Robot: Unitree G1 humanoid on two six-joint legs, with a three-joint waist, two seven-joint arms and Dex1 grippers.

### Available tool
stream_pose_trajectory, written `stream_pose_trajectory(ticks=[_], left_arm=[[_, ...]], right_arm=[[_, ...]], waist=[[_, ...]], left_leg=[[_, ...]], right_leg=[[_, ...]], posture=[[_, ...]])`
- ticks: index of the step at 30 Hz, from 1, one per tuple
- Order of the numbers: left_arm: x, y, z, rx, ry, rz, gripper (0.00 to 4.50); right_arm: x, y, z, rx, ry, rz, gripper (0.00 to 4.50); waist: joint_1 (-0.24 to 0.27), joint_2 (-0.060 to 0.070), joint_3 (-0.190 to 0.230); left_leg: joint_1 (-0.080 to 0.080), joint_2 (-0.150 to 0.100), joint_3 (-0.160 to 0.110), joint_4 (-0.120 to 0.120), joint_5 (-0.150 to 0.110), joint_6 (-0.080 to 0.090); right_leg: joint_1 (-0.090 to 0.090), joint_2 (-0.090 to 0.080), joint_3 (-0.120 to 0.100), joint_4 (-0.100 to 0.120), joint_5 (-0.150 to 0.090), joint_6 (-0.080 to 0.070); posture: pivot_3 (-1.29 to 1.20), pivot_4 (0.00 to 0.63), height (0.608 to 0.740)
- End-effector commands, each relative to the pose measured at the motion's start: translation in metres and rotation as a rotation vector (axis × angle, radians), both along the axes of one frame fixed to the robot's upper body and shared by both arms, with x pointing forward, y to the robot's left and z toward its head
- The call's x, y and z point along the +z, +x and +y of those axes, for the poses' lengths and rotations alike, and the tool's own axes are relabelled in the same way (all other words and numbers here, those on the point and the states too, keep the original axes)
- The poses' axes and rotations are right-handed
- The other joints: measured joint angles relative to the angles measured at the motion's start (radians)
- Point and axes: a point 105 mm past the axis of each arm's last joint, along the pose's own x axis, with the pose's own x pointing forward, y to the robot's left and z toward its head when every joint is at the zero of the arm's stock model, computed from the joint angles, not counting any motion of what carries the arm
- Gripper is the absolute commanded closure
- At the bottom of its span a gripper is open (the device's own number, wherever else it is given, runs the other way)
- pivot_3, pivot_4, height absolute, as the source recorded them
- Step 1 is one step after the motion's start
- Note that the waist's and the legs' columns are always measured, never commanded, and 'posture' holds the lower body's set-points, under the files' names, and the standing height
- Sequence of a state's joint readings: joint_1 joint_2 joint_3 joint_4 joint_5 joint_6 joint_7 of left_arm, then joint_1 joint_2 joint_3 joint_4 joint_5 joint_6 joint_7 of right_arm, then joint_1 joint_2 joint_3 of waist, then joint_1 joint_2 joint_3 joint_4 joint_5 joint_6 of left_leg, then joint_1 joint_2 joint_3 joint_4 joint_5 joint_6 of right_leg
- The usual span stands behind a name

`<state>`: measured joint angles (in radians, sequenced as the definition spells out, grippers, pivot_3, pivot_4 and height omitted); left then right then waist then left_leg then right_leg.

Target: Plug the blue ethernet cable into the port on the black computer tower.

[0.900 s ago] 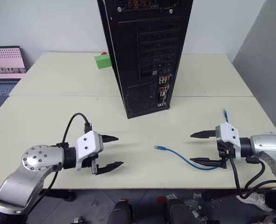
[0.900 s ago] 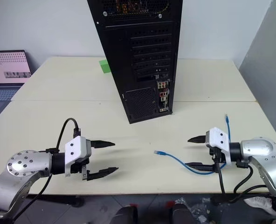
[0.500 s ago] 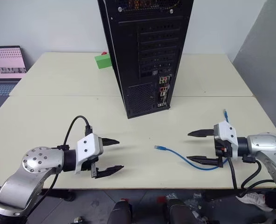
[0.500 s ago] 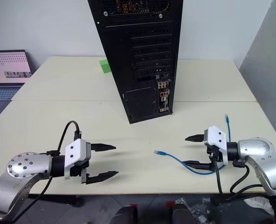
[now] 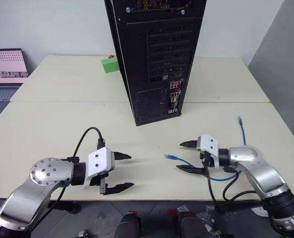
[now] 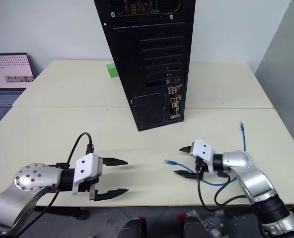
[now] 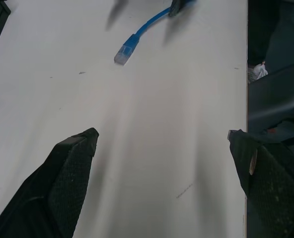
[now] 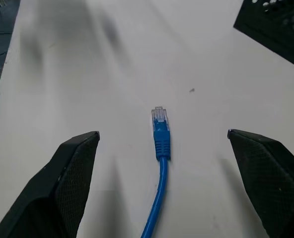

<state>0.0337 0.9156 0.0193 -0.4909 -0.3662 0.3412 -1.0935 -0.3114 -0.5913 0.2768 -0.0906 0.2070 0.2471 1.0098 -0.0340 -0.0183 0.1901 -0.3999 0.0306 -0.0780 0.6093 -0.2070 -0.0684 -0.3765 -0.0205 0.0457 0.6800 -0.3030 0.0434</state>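
One black computer tower upright near centre of the worktop, rear face toward camera. Stacked perforated slot covers, mesh grille low down, one narrow connector strip with red and green bits at lower right of the rear face – the port somewhere in that strip, too small to single out. No legible brand or label on the case.

One blue ethernet cable flat on the worktop, right of centre, in front of the tower and well apart from it. Two plugs: near one clear-tipped, pointing toward the left arm; far one beyond the right arm.

Two grippers. Right gripper just beside the near plug, jaws wide, straddling the cord behind the plug – not touching it, nothing held. Left gripper over bare worktop, jaws wide, empty.

One small green block left of the tower. One laptop at far left edge, screen lit pink, text unreadable.
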Motion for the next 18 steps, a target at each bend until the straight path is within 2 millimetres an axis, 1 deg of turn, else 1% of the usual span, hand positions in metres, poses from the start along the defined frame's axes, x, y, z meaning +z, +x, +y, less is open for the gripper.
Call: stream_pose_trajectory(ticks=[1, 5, 6, 7, 8, 14, 16, 18], left_arm=[[0.008, -0.003, -0.008, -0.045, -0.004, -0.04, 0.04], [0.01, -0.004, -0.011, -0.05, -0.016, -0.042, 0.04], [0.01, -0.003, -0.012, -0.051, -0.017, -0.045, 0.0], [0.009, -0.003, -0.013, -0.051, -0.016, -0.047, 0.0], [0.009, -0.003, -0.013, -0.051, -0.016, -0.048, 0.0], [0.01, 0.0, -0.017, -0.061, -0.043, -0.05, 0.0], [0.01, 0.002, -0.017, -0.062, -0.044, -0.052, 0.0], [0.01, 0.003, -0.017, -0.062, -0.048, -0.054, 0.0]], right_arm=[[-0.004, 0.008, 0.003, -0.009, -0.018, -0.04, 0.13], [-0.011, 0.008, 0.002, -0.004, -0.041, -0.027, 0.13], [-0.012, 0.009, 0.002, -0.014, -0.045, -0.026, 0.49], [-0.014, 0.009, 0.001, -0.018, -0.052, -0.025, 0.62], [-0.015, 0.009, 0.001, -0.02, -0.057, -0.025, 0.86], [-0.016, 0.009, 0.001, -0.019, -0.071, -0.024, 2.53], [-0.017, 0.01, 0.0, -0.018, -0.081, -0.031, 2.92], [-0.017, 0.011, -0.001, -0.018, -0.087, -0.039, 3.44]], waist=[[0.0, 0.0, 0.0], [0.001, 0.0, 0.0], [0.001, 0.0, 0.0], [0.001, 0.0, 0.0], [0.001, 0.0, 0.0], [0.001, 0.0, 0.0], [0.001, 0.0, 0.0], [0.001, 0.0, 0.0]], left_leg=[[0.0, 0.0, 0.0, 0.0, 0.0, 0.0], [0.0, 0.0, 0.0, 0.0, 0.0, 0.0], [0.0, 0.0, 0.0, 0.0, 0.0, 0.0], [0.0, 0.0, 0.0, 0.0, 0.0, 0.0], [0.0, 0.0, 0.0, 0.0, 0.0, 0.0], [0.0, 0.0, 0.0, 0.0, 0.0, 0.0], [0.0, 0.0, 0.0, 0.0, 0.0, 0.0], [0.0, 0.0, 0.0, 0.0, 0.0, 0.0]], right_leg=[[0.0, 0.0, 0.0, 0.0, 0.0, 0.0], [0.0, 0.0, 0.0, 0.0, 0.0, 0.0], [0.0, 0.0, 0.0, 0.0, 0.0, 0.0], [0.0, 0.0, 0.0, 0.0, 0.0, 0.0], [0.0, 0.0, 0.0, 0.0, 0.0, 0.0], [0.0, 0.0, 0.0, 0.0, 0.0, 0.0], [0.0, 0.0, 0.0, 0.0, 0.0, 0.0], [0.0, 0.0, 0.0, 0.0, 0.0, 0.0]], posture=[[0.0, 0.15, 0.74], [0.0, 0.15, 0.74], [0.0, 0.15, 0.74], [0.0, 0.15, 0.74], [0.0, 0.15, 0.74], [0.0, 0.15, 0.74], [0.0, 0.15, 0.74], [0.0, 0.15, 0.74]])
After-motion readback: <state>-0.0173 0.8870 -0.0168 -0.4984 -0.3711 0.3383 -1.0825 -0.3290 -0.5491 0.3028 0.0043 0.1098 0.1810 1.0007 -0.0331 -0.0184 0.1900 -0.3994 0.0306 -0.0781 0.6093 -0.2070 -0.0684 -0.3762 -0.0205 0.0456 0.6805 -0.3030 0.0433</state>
